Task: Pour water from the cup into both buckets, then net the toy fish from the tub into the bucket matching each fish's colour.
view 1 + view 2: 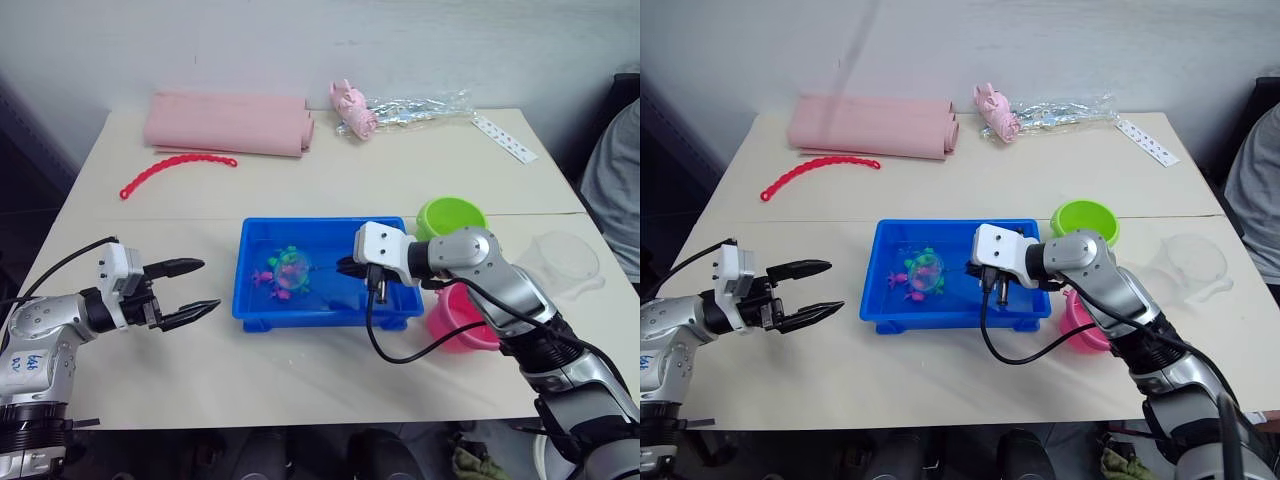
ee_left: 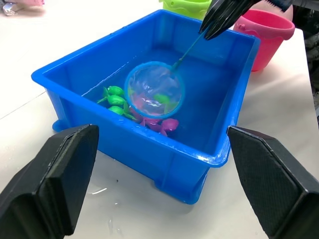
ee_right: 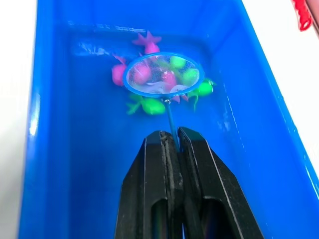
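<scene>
On the pale table [image 1: 300, 380], I had the right gripper [image 3: 172, 142] clamped on the net [image 3: 163, 74], its hoop directly over the toy fish [image 3: 149, 105] inside the tub [image 1: 330, 310], with the left gripper [image 1: 190, 288] parted beside the tub.

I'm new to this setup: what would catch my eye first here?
The blue tub at mid-table, with the net dipped among pink and green toy fish. The right pincer is shut on the net's stick. The left pincer hangs open beside the tub; green and pink buckets stand on its other side.
</scene>
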{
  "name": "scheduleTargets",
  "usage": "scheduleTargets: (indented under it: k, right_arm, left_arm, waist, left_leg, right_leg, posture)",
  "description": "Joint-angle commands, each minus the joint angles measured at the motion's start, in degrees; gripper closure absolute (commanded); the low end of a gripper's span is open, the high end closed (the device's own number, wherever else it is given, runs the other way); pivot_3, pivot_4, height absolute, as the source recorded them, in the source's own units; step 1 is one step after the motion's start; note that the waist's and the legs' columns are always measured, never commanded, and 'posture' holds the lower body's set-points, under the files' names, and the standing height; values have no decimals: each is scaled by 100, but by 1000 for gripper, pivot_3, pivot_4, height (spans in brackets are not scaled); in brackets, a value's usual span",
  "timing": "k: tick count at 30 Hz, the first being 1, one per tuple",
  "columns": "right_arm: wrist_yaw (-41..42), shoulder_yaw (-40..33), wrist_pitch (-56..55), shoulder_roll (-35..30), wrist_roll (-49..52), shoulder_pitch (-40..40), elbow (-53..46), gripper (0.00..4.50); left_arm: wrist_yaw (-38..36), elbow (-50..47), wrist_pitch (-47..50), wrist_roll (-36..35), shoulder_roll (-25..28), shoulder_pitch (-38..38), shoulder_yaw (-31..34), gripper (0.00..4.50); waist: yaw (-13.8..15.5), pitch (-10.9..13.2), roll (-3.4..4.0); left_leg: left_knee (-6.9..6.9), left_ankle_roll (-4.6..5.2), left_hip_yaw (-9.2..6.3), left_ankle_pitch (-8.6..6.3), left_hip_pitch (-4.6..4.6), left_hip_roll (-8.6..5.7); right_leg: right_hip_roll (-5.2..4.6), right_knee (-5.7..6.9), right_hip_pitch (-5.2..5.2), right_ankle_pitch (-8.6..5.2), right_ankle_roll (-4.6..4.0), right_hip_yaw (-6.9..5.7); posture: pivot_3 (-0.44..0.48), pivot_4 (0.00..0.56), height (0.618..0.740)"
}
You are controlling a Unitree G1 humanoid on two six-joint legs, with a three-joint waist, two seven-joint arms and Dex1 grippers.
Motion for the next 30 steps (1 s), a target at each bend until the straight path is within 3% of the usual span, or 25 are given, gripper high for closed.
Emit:
scheduleTargets:
  k: [1,13,30]
  right_arm:
    - [38,-28,-448,-53,-265,-220,165,4500]
    - [206,72,-1343,38,-623,-87,395,4500]
    - [506,254,-1599,157,-787,38,155,4500]
  left_arm:
    - [-46,-229,19,-90,106,119,117,26]
    - [-24,-235,59,-108,163,225,188,26]
    - [-55,-181,22,-103,178,205,161,26]
  waist:
    - [-23,0,0]
    - [-95,0,0]
    - [-92,0,0]
  left_leg:
    - [-1,0,0,0,0,0]
    - [-4,-1,-1,1,2,0]
    - [-2,-2,-1,1,3,0]
  right_leg:
    - [0,0,-1,0,0,0]
    - [1,6,-3,0,0,-1]
    - [0,7,-3,0,0,-1]
  posture:
    - [0,150,740]
    - [0,150,740]
    - [0,150,740]
